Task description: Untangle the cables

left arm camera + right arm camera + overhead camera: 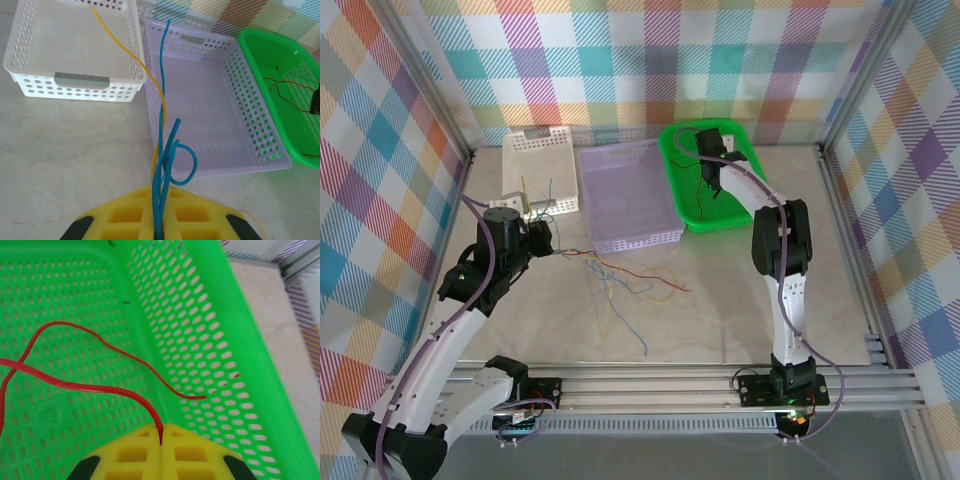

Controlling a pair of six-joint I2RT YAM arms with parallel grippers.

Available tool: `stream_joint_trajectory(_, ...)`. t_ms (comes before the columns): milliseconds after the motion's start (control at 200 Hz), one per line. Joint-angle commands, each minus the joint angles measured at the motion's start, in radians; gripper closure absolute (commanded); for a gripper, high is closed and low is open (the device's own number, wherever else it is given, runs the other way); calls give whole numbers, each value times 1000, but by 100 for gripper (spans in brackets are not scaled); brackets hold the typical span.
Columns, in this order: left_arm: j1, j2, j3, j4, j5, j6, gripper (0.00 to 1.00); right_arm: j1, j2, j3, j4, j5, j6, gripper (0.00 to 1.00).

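- L wrist: L claw [159,220] clamped on blue cable [161,125], yellow cable [135,55] alongside.
- R wrist: R claw [161,440] pinches red cable [100,340] in green basket [200,315], far right.
- Top: loose cables [610,290] on table [720,320], centre.

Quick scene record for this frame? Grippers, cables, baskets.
left gripper: shut on blue cable, which loops just past the tips; yellow cable runs alongside
right gripper: shut on red cable, over green basket
baskets, left to right: white basket, lavender basket, green basket
loose cables: tangled on table in front of lavender basket
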Motion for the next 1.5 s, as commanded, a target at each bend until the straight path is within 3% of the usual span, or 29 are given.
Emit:
stream_joint_trajectory(0, 10, 1, 10, 32, 16, 19, 100, -14, 47, 56, -117, -65, 39, 100)
stream_joint_trajectory(290, 10, 5, 11, 32, 20, 19, 100, -34, 90, 174, -243, -137, 86, 100)
stream_joint_trajectory(505, 9, 3, 11, 31, 22, 19, 100, -36, 72, 184, -252, -155, 88, 92)
stream_joint_trajectory(945, 10, 1, 11, 31, 23, 19, 100, -39, 13, 220, -278, -171, 100, 63)
stream_joint_trajectory(1495, 10, 0, 11, 29, 23, 21, 100, -42, -102, 246, -298, -107, 118, 43)
